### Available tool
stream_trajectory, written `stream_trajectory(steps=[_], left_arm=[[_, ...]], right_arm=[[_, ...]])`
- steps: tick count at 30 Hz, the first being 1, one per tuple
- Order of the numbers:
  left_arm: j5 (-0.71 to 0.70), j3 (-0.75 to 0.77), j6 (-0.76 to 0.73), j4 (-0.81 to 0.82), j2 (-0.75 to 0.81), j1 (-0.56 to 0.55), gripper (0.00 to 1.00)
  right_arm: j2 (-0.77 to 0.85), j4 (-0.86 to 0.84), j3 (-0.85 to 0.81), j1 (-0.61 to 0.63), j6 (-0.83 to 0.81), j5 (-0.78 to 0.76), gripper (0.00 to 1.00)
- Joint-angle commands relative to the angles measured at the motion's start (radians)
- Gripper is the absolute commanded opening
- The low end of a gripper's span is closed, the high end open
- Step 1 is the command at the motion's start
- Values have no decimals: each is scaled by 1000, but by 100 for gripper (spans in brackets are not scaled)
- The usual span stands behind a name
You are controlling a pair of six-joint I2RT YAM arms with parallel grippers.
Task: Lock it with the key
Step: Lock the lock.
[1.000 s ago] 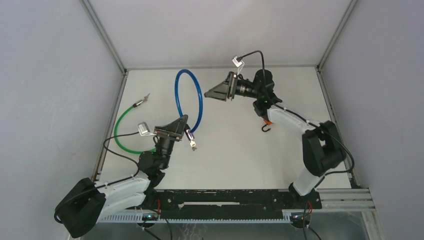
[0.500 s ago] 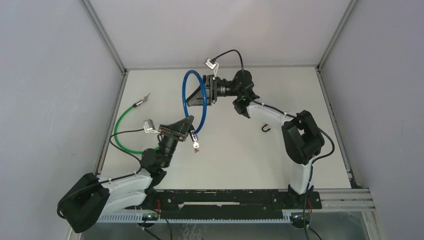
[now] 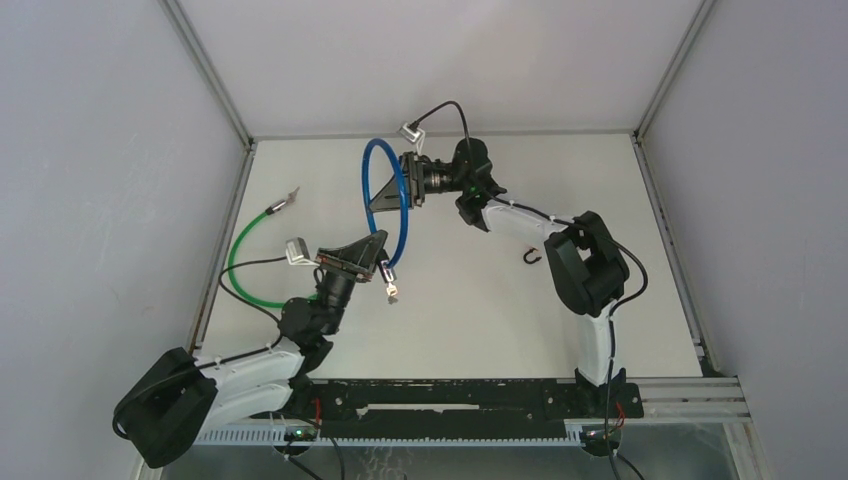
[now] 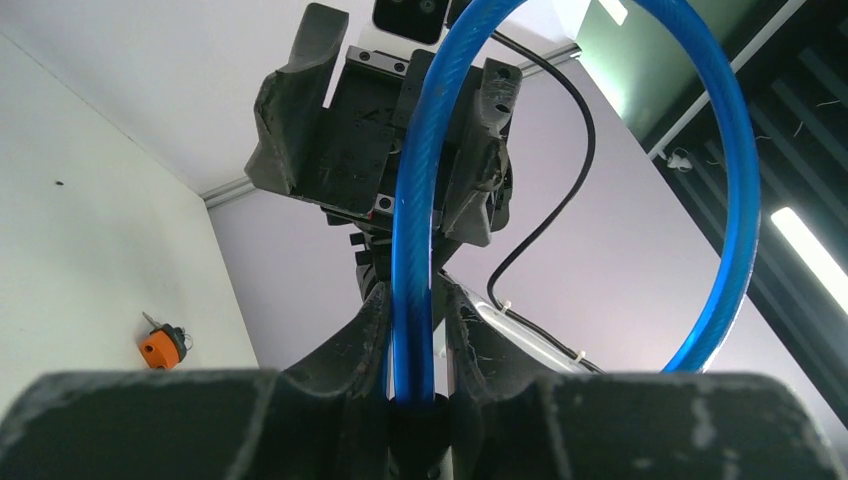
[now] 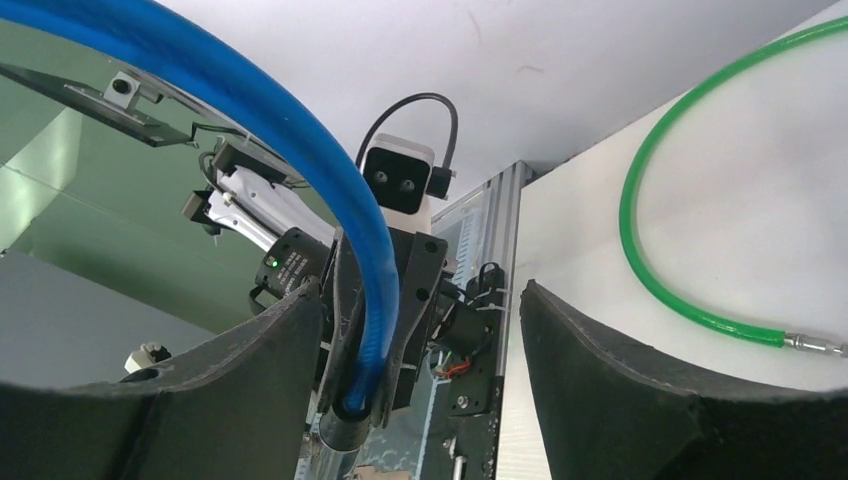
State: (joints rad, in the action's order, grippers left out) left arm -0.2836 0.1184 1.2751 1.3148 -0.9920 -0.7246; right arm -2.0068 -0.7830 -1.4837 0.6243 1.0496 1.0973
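Top external view shows the blue cable lock (image 3: pixel 387 205) standing as an upright hoop over the middle of the table. Its near end is clenched in the left gripper (image 3: pixel 368 250), and the key (image 3: pixel 391 292) dangles free just to the right of that grip, held by neither arm. The right gripper (image 3: pixel 384 193) is spread wide with the far part of the hoop between its fingers, not pinched. In the right wrist view the cable runs close to one finger rather than midway, so closing from here may shove the springy loop sideways instead of trapping it. That could twist the lock body in the left grip or set the key swinging. The two grippers face each other closely, so a further advance risks contact. A second ago the right gripper hung well to the right of the hoop; it has since come left to straddle it. The hoop has shifted slightly, and the left grip is unchanged.
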Motion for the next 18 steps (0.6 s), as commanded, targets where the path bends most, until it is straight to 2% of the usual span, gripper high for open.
stream_trajectory(steps=[1, 5, 8, 13, 14, 16, 18], left_arm=[[10, 55, 10, 85, 25, -3, 0], [19, 58, 21, 86, 9, -3, 0], [20, 59, 27, 86, 4, -3, 0], [20, 56, 25, 85, 12, -3, 0], [21, 56, 29, 83, 11, -4, 0], [24, 55, 38, 84, 5, -3, 0], [26, 53, 50, 83, 3, -3, 0]], right_arm=[[17, -3, -44, 10, -33, -3, 77], [-6, 27, -99, 28, -35, 5, 70], [-24, 54, -139, 37, -37, 11, 60], [-42, 42, -152, 34, -11, 5, 31], [-43, 32, -153, 33, -4, 3, 23], [-44, 27, -155, 35, 2, 6, 1], [-39, 34, -153, 38, -1, 14, 0]])
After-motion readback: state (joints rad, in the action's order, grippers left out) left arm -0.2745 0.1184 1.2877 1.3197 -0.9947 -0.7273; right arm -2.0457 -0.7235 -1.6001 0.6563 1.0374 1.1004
